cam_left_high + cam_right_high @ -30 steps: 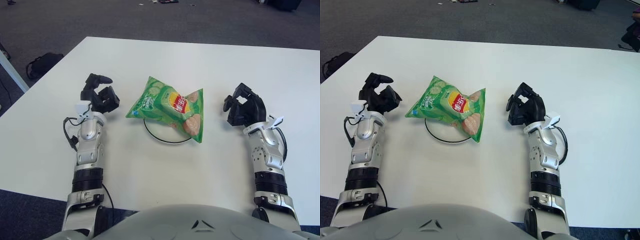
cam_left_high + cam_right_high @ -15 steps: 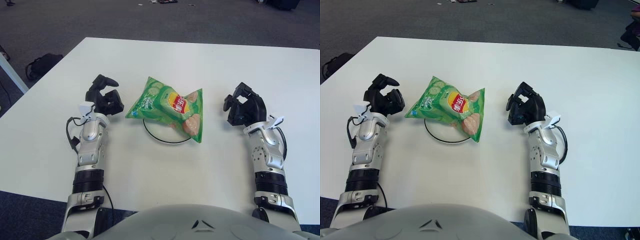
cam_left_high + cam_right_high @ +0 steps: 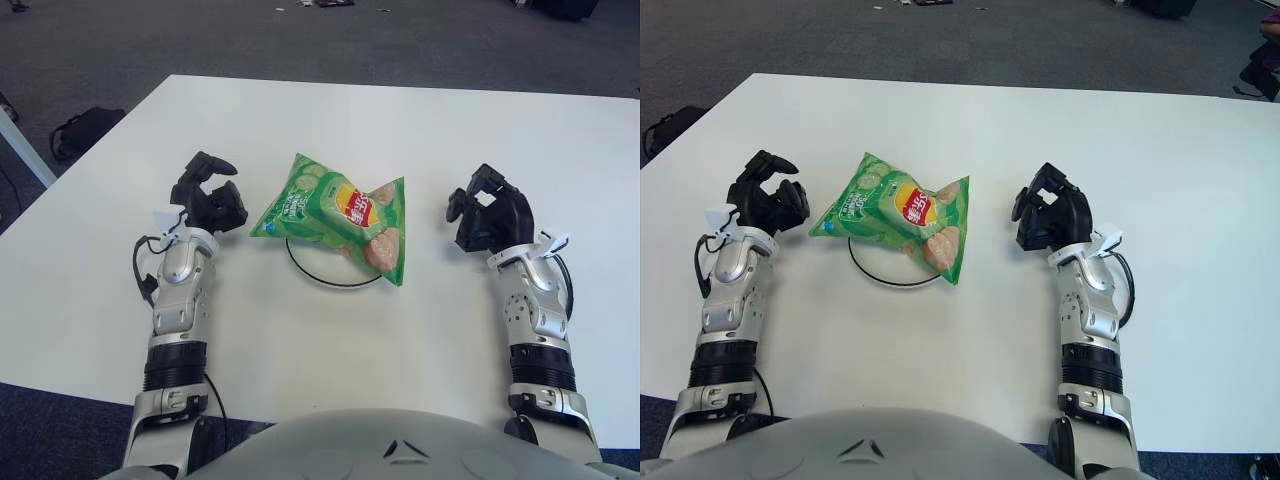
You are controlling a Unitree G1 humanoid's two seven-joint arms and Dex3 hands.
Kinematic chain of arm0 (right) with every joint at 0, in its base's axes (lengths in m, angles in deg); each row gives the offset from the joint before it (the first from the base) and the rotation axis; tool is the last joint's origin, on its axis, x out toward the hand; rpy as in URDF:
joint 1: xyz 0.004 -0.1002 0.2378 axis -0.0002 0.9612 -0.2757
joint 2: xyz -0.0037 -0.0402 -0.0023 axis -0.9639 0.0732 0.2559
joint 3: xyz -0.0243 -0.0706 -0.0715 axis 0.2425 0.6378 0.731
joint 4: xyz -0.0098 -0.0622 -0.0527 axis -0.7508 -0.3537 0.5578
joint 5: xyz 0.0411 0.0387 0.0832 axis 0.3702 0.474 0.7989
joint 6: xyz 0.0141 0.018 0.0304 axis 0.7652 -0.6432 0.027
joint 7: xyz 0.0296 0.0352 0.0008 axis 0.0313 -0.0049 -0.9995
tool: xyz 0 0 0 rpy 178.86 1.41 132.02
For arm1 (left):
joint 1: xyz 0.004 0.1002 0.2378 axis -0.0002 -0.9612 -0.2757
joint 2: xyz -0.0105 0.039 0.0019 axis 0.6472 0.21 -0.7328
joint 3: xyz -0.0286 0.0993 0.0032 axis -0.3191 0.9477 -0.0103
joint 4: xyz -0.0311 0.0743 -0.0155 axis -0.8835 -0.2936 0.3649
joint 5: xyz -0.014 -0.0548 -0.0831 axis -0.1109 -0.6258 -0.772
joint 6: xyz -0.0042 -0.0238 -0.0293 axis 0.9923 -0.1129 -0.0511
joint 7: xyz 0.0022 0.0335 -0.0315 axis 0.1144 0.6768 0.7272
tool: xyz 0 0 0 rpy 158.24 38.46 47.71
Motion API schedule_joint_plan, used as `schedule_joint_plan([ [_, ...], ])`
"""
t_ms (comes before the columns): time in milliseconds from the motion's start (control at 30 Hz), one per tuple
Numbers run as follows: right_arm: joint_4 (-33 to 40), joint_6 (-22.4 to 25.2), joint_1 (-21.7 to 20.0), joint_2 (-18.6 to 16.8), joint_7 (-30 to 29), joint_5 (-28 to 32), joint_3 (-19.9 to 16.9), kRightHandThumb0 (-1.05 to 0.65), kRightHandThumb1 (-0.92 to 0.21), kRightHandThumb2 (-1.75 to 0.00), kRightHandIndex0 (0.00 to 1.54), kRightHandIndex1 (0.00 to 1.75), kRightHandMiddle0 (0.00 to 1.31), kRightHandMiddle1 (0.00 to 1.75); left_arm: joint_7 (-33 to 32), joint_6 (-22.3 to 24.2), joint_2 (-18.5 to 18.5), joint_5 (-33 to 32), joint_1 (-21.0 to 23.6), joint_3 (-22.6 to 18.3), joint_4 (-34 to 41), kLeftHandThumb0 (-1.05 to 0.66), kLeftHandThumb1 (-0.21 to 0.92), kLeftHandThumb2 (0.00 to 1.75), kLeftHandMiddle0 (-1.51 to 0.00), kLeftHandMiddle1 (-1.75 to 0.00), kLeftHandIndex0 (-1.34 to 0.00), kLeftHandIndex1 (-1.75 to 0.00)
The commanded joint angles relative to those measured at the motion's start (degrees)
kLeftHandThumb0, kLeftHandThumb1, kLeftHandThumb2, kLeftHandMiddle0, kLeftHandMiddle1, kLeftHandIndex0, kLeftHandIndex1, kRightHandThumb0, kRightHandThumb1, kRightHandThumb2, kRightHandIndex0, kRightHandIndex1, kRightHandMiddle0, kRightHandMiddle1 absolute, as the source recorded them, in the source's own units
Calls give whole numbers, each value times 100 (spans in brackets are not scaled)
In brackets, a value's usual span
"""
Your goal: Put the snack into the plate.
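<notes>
With its 3 fingers curled loosely and holding nothing, the left hand sits just left of the snack bag, close to the bag's left corner but not touching it. Right hand shows well to the right of the bag, fingers bent inward, also gripping nothing. Green chip bag lies flat over the plate, covering its far half; the plate's dark rim shows below the bag. Bag's right end hangs past the rim on that side. All of it is on the white table, both forearms stretched forward from the near edge
</notes>
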State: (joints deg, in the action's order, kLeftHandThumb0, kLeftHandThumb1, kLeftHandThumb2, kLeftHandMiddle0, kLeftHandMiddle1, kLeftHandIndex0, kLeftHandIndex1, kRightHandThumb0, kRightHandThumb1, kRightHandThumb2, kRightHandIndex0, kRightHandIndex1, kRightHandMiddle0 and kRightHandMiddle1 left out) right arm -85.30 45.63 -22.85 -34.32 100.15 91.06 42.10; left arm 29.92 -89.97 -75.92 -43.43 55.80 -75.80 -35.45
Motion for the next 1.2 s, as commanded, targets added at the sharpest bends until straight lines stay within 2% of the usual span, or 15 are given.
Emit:
schedule_joint_plan([
  [0,-437,-406,734,-392,21,7,-16,-1,9,-175,92,167,70,175,28,52,-282,-13,-701,44,-237,-50,26,139,-130,-175,-66,-175],
  [200,-804,-1290,677,-415,-127,-389,60,-1,8,-175,91,169,70,175,-14,10,-251,150,-734,146,-194,-50,26,139,-130,-175,-66,-175],
  [567,-1126,-1768,586,-391,-234,-485,98,-1,8,-175,90,170,71,175,-28,46,-272,257,-751,221,-123,-50,26,139,-129,-175,-66,-175],
  [667,-1239,-2034,561,-392,-336,-623,103,-1,8,-175,91,169,71,175,8,39,-265,244,-757,233,-115,-50,26,138,-129,-175,-66,-175],
  [867,-1683,-2901,463,-341,-790,-1281,131,-1,8,-175,91,168,71,175,46,27,-229,272,-769,273,-97,-50,26,138,-129,-175,-66,-175],
  [1167,-2169,-3547,337,-193,-1293,-1911,220,-1,8,-175,90,170,71,175,63,-16,-195,299,-782,340,-69,-50,27,138,-129,-175,-66,-175],
])
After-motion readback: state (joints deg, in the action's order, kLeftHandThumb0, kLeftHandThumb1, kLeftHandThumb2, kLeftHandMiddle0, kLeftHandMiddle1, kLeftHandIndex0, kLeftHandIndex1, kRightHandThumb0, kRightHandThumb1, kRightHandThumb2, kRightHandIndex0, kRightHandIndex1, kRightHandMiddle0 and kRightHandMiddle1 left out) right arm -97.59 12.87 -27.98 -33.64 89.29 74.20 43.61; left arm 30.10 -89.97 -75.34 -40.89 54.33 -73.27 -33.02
